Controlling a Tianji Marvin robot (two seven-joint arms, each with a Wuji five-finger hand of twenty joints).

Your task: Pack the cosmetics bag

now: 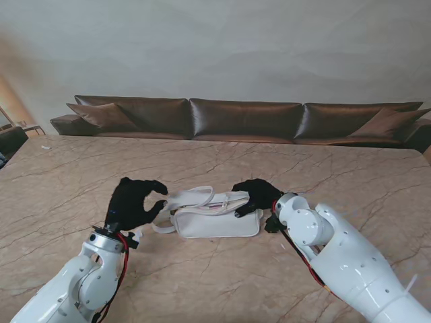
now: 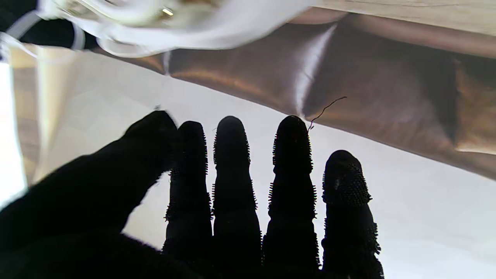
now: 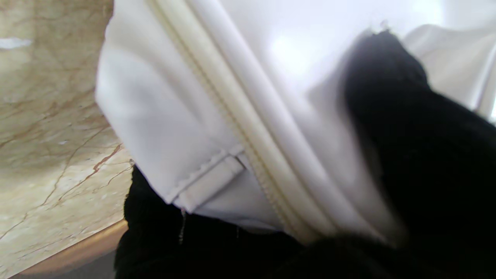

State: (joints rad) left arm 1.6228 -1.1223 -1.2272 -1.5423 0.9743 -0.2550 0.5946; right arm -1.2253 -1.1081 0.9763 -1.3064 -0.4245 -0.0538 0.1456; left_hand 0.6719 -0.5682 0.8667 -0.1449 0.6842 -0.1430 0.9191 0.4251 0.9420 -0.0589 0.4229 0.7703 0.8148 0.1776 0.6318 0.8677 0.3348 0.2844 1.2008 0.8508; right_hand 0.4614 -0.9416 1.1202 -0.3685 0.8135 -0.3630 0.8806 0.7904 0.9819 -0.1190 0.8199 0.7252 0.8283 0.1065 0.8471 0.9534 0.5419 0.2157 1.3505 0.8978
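Both arms reach in: right hand (image 1: 254, 196) fingers clamp the white cosmetics bag (image 1: 215, 217) mid-worktop (image 1: 222, 276); left hand (image 1: 133, 204) hovers spread, empty. No loose cosmetics show; packing seems nearly finished, zipper state unclear.

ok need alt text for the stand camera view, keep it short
A white cosmetics bag lies on a marble table, the right hand gripping its right end. The left hand hovers open by its strap; a brown sofa sits behind.
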